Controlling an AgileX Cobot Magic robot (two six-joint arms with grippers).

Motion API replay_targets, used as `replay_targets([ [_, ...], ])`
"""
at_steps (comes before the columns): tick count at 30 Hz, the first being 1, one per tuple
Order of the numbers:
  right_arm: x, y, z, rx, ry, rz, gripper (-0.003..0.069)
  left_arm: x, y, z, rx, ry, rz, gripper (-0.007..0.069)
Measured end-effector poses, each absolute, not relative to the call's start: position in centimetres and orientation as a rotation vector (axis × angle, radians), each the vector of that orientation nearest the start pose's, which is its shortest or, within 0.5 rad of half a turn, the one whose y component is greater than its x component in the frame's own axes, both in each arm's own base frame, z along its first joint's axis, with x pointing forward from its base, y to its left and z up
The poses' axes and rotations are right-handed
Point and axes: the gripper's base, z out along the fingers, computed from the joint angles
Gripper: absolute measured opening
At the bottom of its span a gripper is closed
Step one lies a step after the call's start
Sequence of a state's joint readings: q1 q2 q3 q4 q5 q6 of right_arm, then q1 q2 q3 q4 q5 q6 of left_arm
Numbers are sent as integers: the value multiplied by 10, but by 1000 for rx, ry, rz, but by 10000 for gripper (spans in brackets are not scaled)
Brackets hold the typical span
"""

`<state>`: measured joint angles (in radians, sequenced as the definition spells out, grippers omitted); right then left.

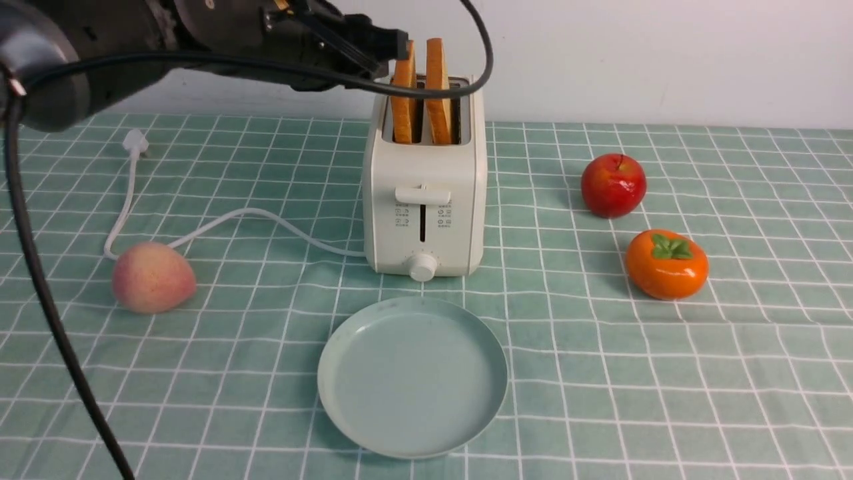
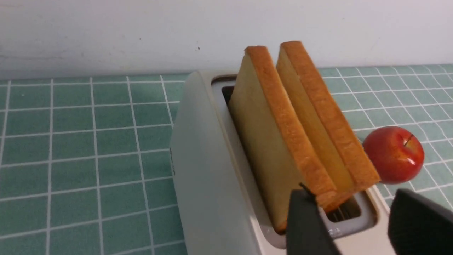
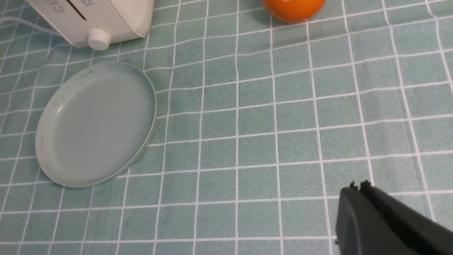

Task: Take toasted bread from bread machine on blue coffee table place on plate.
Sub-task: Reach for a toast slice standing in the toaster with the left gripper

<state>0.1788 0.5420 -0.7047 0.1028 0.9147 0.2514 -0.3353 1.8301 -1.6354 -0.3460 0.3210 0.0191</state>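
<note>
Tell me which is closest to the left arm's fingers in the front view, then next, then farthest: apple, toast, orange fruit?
1. Toast, right beside the fingers, in the toaster.
2. Red apple, on the toaster's right.
3. Orange fruit, farther right, nearer the camera.

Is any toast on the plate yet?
No, the plate holds nothing; both slices of toasted bread stand in the bread machine.

Plain white wall (image 1: 666, 53) ahead of me, running along the far edge of the blue coffee table (image 1: 733, 373), thin white grid lines, soft even light
</note>
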Motion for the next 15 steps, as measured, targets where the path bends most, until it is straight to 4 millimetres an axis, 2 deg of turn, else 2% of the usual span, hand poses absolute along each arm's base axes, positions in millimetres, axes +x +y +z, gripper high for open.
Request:
replay_targets([
  [2, 84, 23, 329, 108, 2252, 358, -15, 425, -158, 333, 64, 2013, -535, 440],
  [5, 84, 23, 329, 108, 2252, 359, -11, 433, -160, 318, 35, 2025, -544, 498],
  [9, 84, 23, 329, 108, 2252, 359, -8, 438, -162, 307, 17, 2042, -553, 512],
  [15, 84, 23, 329, 99, 2251, 355, -3, 440, -162, 305, -9, 2028, -566, 514],
])
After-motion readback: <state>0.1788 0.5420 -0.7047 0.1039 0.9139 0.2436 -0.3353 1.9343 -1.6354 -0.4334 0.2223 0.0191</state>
